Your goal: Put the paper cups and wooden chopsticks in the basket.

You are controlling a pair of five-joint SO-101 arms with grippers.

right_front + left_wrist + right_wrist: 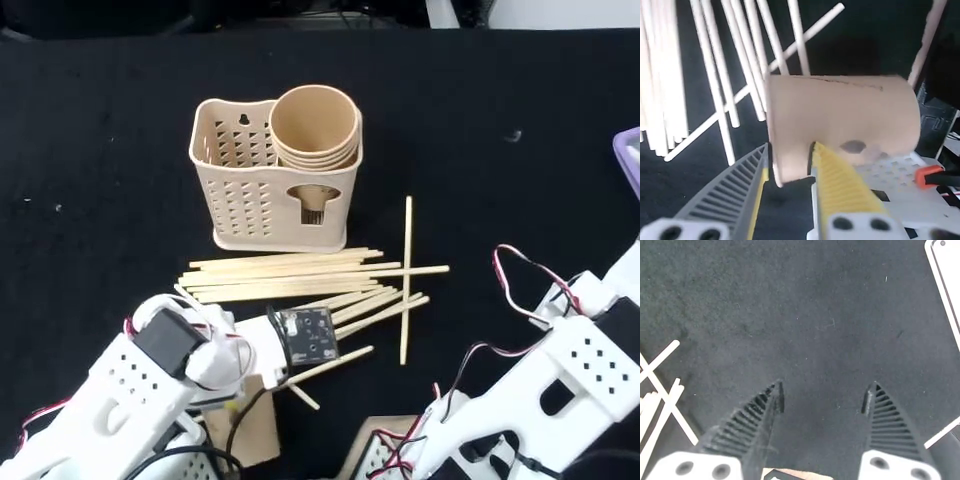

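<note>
A beige slotted basket (240, 200) stands at the middle back, with a stack of paper cups (315, 125) in its right compartment. Several wooden chopsticks (290, 275) lie scattered on the black cloth in front of it. My left gripper (787, 165) is closing on the rim wall of a paper cup (840, 125) that lies on its side just above the chopsticks (715, 75). In the high view that cup (250, 425) shows under the left arm at the front. My right gripper (825, 389) hangs open over bare cloth, with chopstick ends (660, 405) off to one side.
A purple-edged container (628, 150) sits at the right edge, and its white rim (945, 280) shows in the right wrist view. A tan object (385, 430) lies partly hidden under the right arm (560, 380). Bare cloth surrounds the basket except in front.
</note>
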